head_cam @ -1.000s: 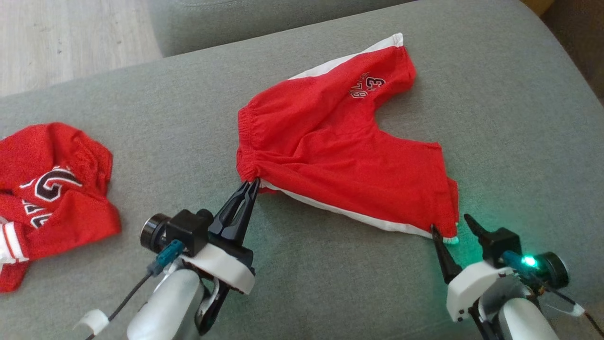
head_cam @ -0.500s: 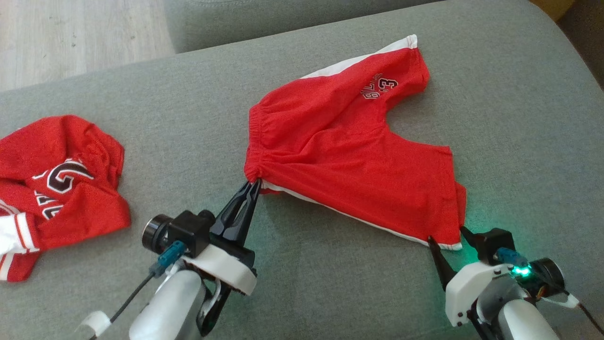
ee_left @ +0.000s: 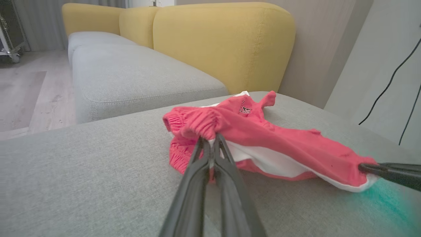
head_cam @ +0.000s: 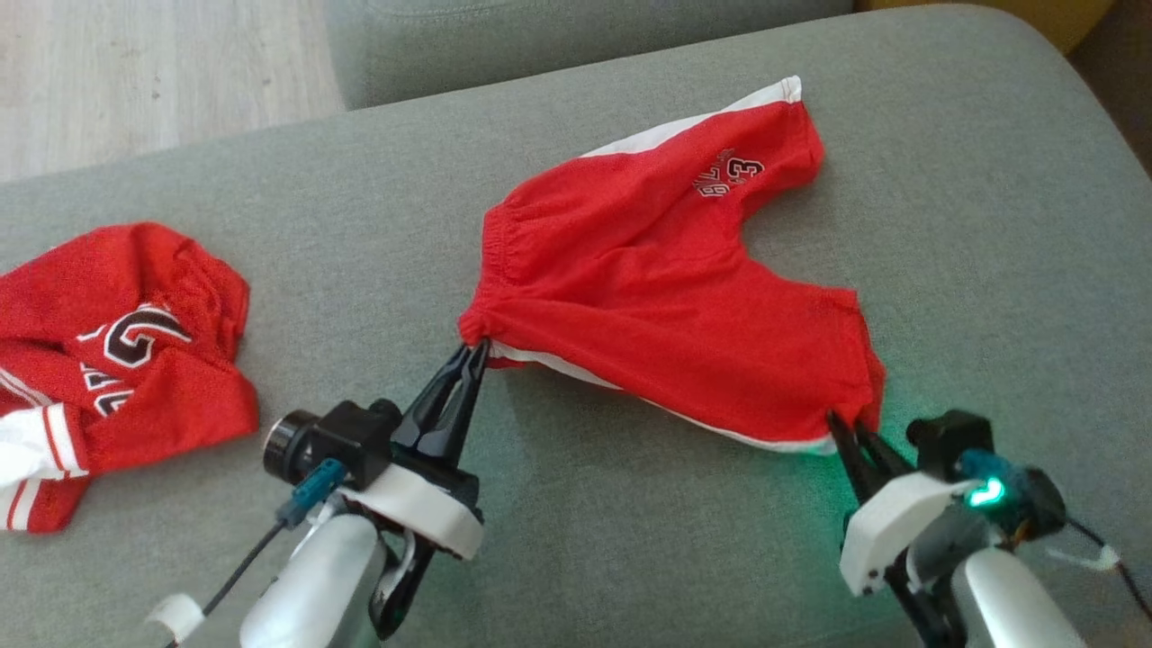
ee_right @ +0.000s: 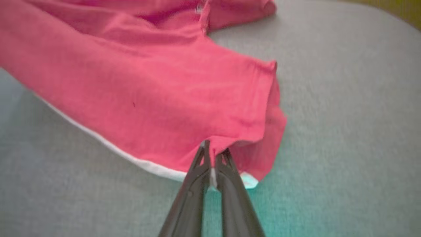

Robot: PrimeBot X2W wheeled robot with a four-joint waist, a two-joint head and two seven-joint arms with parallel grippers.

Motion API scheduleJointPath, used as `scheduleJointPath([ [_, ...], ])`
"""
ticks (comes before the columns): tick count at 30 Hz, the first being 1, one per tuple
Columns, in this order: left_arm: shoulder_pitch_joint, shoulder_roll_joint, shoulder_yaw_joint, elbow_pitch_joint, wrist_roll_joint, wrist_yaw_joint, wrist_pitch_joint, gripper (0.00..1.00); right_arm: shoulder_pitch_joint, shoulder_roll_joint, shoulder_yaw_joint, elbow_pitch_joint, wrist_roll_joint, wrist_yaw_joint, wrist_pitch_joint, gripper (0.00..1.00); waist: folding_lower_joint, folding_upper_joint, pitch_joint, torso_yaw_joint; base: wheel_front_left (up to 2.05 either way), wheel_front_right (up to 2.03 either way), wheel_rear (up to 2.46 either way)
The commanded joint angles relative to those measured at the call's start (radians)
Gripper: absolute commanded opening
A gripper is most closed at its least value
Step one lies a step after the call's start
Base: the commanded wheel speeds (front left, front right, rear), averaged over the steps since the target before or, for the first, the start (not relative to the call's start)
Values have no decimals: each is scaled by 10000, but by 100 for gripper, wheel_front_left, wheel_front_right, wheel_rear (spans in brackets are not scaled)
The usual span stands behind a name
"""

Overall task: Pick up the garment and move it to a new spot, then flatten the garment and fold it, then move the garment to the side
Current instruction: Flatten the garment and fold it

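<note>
The garment (head_cam: 666,297) is a pair of red shorts with white side stripes and a small number print, spread on the grey sofa cushion (head_cam: 585,540). My left gripper (head_cam: 477,346) is shut on the near corner of the elastic waistband, seen bunched in the left wrist view (ee_left: 210,140) on the garment (ee_left: 263,131). My right gripper (head_cam: 850,423) is shut on the hem corner of the near leg; the right wrist view shows that gripper (ee_right: 213,149) pinching the garment (ee_right: 148,92). The near edge still lies on the cushion between both grips.
A second red jersey (head_cam: 117,360) with white trim lies crumpled at the cushion's left edge. A wooden floor (head_cam: 135,72) lies beyond the far left. Another grey seat (ee_left: 131,75) and yellow backrests (ee_left: 223,42) stand behind. A green light (head_cam: 985,493) glows on the right wrist.
My right gripper moved in on the leg hem corner and went from open to shut on it. The left gripper kept its hold. The camera shifted slightly.
</note>
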State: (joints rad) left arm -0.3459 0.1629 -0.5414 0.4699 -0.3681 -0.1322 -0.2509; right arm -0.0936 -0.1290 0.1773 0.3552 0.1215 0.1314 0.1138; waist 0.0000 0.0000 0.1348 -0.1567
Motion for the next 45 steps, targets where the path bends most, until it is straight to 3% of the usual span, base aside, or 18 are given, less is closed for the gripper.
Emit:
scheduleJointPath([
  [1,-224,252,513,-355,119,15,-108,0,-523,-166,119,-607,222,-7,-244,0,0,0,-110,50,0,0,0],
  [12,-1037,976,642,-638,-160,15,-108,0,-2529,-665,332,-1634,1477,-7,-807,0,0,0,-762,288,0,0,0],
  [19,-2808,1875,533,-874,-232,15,255,0,-4731,-1254,736,-1409,1527,-7,-1513,0,0,0,-1245,270,0,0,0],
  [28,-4101,2490,944,-1592,-288,158,650,0,-6528,-1605,758,-1142,1299,-7,-2211,0,0,0,-1729,192,0,0,0],
  [37,-3228,2891,775,-2741,-374,282,1105,0,-6055,-1980,814,-1724,1326,-7,-1322,0,0,0,-1985,276,0,0,0],
  [45,-2830,3384,639,-3694,-922,229,2461,0,-5480,-2210,648,-2323,1296,-7,-37,0,0,0,-1652,342,0,0,0],
])
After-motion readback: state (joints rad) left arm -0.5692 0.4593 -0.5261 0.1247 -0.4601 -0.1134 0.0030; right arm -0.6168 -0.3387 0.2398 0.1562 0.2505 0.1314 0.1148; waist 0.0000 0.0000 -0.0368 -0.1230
